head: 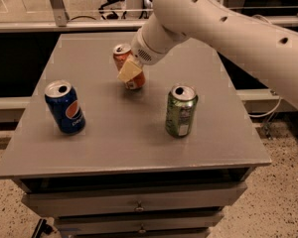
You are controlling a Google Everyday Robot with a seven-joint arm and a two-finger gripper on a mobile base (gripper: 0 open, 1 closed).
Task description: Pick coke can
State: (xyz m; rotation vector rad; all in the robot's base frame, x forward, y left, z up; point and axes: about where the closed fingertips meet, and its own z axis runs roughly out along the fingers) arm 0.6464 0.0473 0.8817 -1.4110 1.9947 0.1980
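Note:
The orange-red coke can (121,54) is at the middle back of the grey table (124,148), leaning with its top to the left. My gripper (130,69) comes down from the upper right on the white arm and is shut on the can. One pale finger (129,72) lies across the can's front. The other finger is hidden behind the can. The can's foot is at or just above the tabletop.
A blue Pepsi can (65,107) stands upright at the front left. A green can (180,111) stands upright at the front right, close to the arm. Drawers sit below the table's front edge. A railing runs behind the table.

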